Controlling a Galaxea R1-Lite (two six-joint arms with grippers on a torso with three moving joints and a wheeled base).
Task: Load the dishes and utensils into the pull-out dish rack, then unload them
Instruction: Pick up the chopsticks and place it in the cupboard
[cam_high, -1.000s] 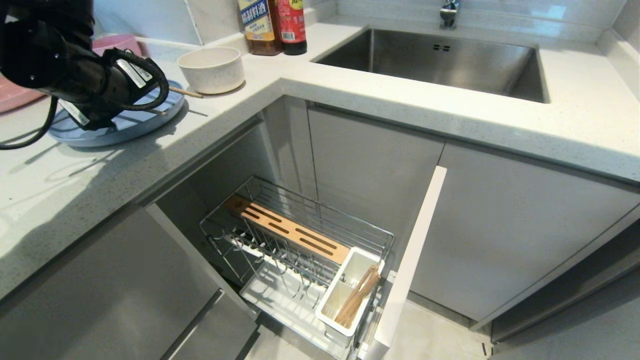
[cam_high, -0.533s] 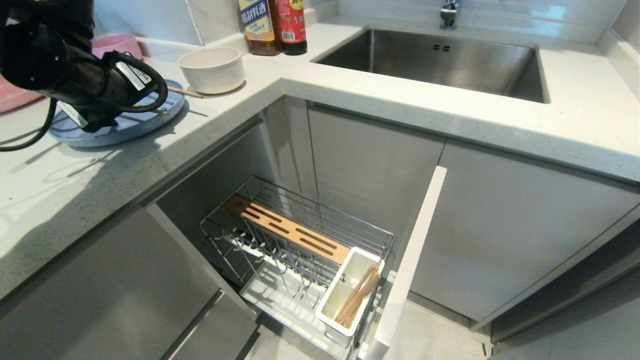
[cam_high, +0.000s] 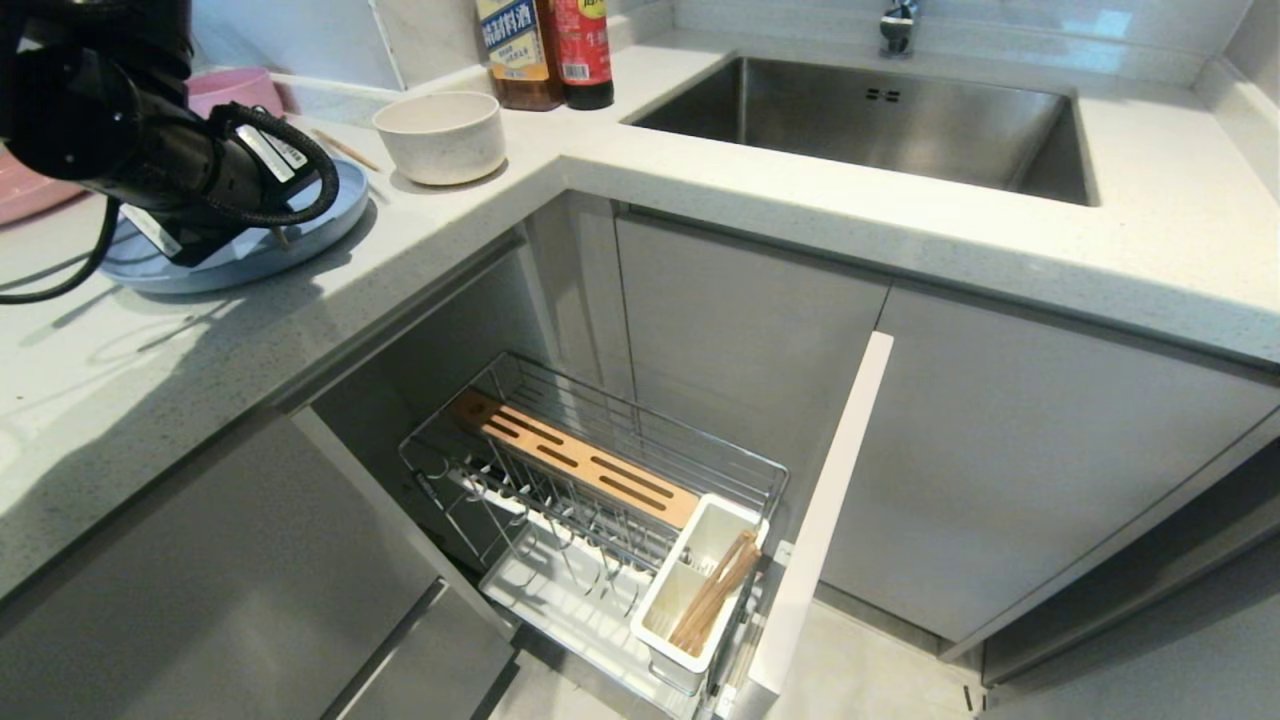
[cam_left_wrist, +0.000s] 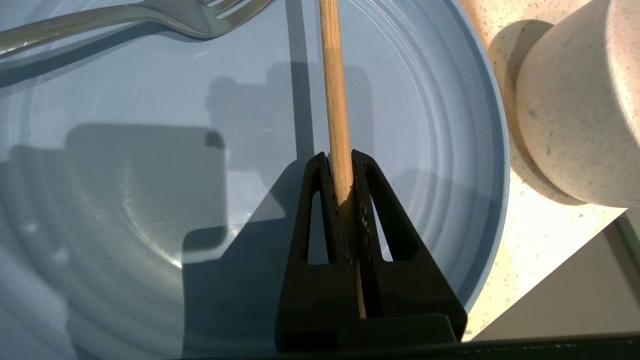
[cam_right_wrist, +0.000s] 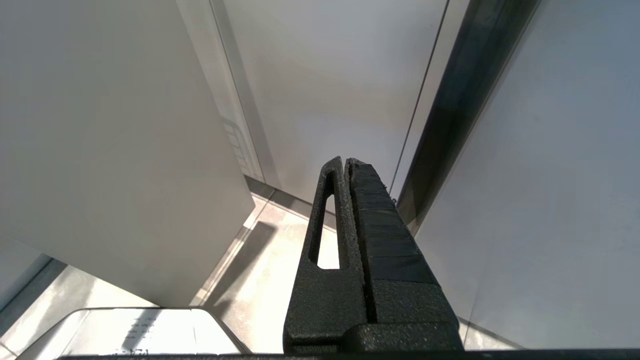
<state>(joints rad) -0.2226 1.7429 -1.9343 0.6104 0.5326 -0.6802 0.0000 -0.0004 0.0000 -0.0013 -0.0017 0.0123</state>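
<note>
Pink dishes (cam_high: 225, 88): far left of the counter, behind the arm; not part of this job.
Left gripper (cam_left_wrist: 340, 159): low over the blue plate (cam_high: 330, 205), fingers clamped on 1 chopstick (cam_left_wrist: 334, 95) near its end.
Fork (cam_left_wrist: 125, 15): lies on the plate, apart from the gripped stick.
Second chopstick (cam_high: 345, 149): on the counter between plate and bowl, as far as the head view shows.
Bowl (cam_high: 440, 135): upright on the counter just beside the plate's rim.
Dish rack (cam_high: 600, 500): pulled out below the counter; plate slots bare, wooden strip (cam_high: 575, 465) bare.
Utensil cup (cam_high: 695, 585): at the rack's front end, already holding several chopsticks (cam_high: 715, 590).
Right gripper (cam_right_wrist: 345, 162): parked low beside the cabinets, fingers together, nothing in them.
Step in hand: loading; utensils first, with plate, bowl and fork all on the counter.
Next move: likely lift the stick clear of the plate, carry it down and right to the cup, tip it end-down before letting go. A single-end grip may let it swing.
</note>
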